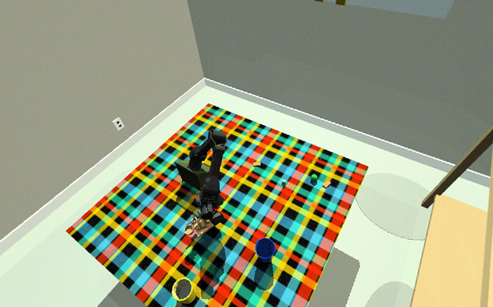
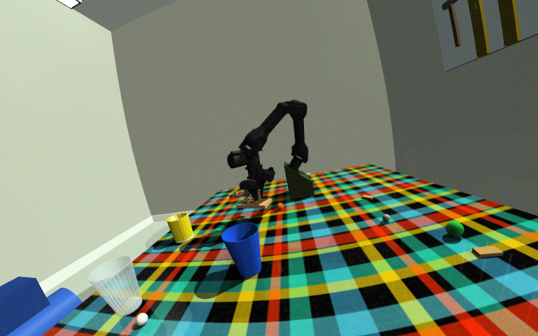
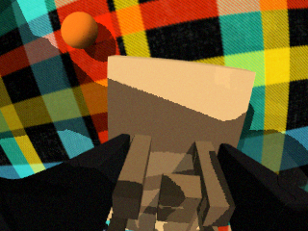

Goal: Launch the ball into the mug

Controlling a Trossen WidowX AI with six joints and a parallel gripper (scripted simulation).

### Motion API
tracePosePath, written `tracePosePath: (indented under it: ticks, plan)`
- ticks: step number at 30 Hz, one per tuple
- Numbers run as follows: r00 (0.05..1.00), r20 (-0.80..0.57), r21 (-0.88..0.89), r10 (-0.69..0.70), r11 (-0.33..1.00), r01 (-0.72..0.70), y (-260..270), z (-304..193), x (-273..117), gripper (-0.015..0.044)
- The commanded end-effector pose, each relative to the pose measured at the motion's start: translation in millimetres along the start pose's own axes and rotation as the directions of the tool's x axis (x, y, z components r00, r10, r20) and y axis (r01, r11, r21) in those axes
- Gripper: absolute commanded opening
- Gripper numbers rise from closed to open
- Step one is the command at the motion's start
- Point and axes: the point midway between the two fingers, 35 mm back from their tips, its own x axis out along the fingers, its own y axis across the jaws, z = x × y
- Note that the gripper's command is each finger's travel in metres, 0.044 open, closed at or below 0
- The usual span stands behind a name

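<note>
- Between the gripper's [image 1: 207,217] [image 2: 253,194] [image 3: 176,142] fingers, the wooden uprights of the catapult [image 1: 201,227] [image 2: 253,204] [image 3: 180,89] are pinched, one finger against each outer side. The step in hand looks like turning or shifting the frame to aim it; a steady squeeze, square on the uprights, should serve best.
- Along the catapult's base, the board looks flat on the checked cloth [image 2: 356,285] [image 3: 192,40]. Keep it level and swing it slowly about the vertical, since lifting or tilting could twist the frame in the grip or trip the throwing arm.
- Just past the base board, the orange ball [image 2: 279,206] [image 3: 79,30], probably the one to load, lies on the cloth, apart from the catapult and not yet in its cup. Any turn should leave it room, because a sweeping corner could send it rolling.
- Farther out stands the blue cup [image 1: 265,248] [image 2: 244,253], upright and well apart; it is a wrong target, so the line of fire should avoid it.
- Beyond the catapult, the yellow mug [image 1: 191,298] [image 2: 180,229] stands upright. Whether the throw lines up with it cannot be told, so check before letting go, then release both fingers evenly to preserve the heading.
</note>
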Motion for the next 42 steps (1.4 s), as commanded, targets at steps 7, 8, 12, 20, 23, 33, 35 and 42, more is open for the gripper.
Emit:
tracePosePath:
  ticks: [7, 8, 12, 20, 23, 33, 35, 42]
  plan:
    - [0.999, 0.046, 0.240, 0.004, 0.971, -0.015, 37, -78, 15, 0.0000]
    - [0.999, 0.046, 0.241, 0.004, 0.970, -0.015, 37, -79, 16, 0.0000]
    - [0.999, 0.046, 0.240, 0.004, 0.971, -0.015, 34, -81, 16, 0.0000]
    - [0.999, 0.046, 0.240, 0.004, 0.971, -0.015, 34, -81, 21, 0.0000]
    - [0.999, 0.046, 0.240, 0.003, 0.971, -0.014, 33, -80, 26, 0.0000]
    - [0.999, 0.047, 0.240, 0.003, 0.971, -0.014, 33, -80, 43, 0.0000]
    - [0.999, 0.047, 0.240, 0.003, 0.971, -0.014, 33, -79, 46, 0.0000]
    - [0.999, 0.047, 0.240, 0.003, 0.971, -0.015, 34, -79, 57, 0.0000]
